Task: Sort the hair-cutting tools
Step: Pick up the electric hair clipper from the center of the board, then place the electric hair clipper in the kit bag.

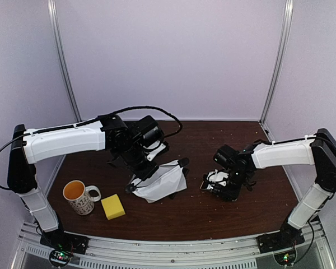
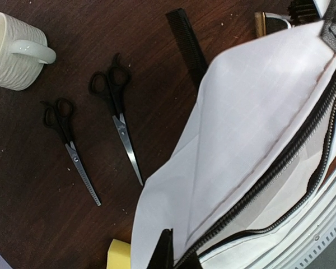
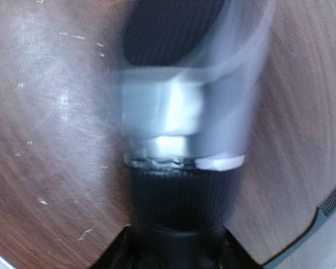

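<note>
My left gripper [image 2: 176,253] is shut on the edge of the white zip pouch [image 2: 252,140], lifting it so the zipper gapes open; from above it shows as the left gripper [image 1: 139,180] on the pouch [image 1: 162,182]. Two black-handled scissors [image 2: 116,112] [image 2: 68,147] lie side by side on the table left of the pouch. A black comb [image 2: 186,42] lies beyond them, partly under the pouch. The black-and-silver brush sits blurred between my right gripper's [image 3: 176,249] fingers, which are at its black bristles. Another comb [image 3: 333,203] shows at the right edge.
A cream mug [image 1: 80,196] and a yellow sponge block [image 1: 112,206] stand at the front left of the brown table [image 1: 229,140]. Purple walls close in the back and sides.
</note>
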You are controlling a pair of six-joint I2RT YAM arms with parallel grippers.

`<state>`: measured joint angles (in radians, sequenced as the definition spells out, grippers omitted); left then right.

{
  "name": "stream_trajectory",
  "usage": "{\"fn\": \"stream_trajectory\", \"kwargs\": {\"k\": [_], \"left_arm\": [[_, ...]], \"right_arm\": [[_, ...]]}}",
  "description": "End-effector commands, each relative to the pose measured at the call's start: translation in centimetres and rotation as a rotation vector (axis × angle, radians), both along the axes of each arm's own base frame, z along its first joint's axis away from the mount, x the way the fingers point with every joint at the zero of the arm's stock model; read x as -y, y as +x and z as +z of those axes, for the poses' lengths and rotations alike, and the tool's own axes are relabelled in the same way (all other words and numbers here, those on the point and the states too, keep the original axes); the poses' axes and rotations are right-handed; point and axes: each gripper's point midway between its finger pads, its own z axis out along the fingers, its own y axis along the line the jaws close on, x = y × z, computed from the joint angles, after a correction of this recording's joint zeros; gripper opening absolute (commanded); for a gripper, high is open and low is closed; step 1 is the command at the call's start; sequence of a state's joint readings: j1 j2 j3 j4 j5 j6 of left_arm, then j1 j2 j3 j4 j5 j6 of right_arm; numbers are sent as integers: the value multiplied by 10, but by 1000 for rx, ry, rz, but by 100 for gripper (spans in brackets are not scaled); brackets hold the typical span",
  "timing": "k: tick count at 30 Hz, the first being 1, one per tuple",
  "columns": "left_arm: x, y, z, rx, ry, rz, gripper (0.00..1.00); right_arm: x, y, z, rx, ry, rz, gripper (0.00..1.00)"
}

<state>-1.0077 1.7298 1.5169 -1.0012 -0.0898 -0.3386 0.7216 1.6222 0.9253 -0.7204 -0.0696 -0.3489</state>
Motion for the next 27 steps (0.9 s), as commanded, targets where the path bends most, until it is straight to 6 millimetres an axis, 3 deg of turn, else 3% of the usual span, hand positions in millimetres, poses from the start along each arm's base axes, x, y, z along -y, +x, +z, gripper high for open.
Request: {"fn": "stream_trajectory", "kwargs": {"k": [1, 7, 11, 15, 20, 27], "left_arm": [[0, 6, 4, 18, 0, -10, 0], [4, 10, 10, 0, -24, -32, 0], [12, 11, 12, -14, -35, -59, 0], [24, 7, 7, -65, -61, -74, 0], [37, 2, 1, -136, -78, -83, 0], [52, -10, -1, -238, -117, -104, 0]], "right_arm": [[3, 0, 9, 41, 12, 16, 36], [17, -2, 51, 147, 6, 96, 15], [27, -14, 109, 237, 39, 214, 12], [33, 3, 168, 398, -18, 253, 5], [19, 28, 204, 590, -97, 373, 2], [-16, 34, 258, 752, -212, 620, 0]]}}
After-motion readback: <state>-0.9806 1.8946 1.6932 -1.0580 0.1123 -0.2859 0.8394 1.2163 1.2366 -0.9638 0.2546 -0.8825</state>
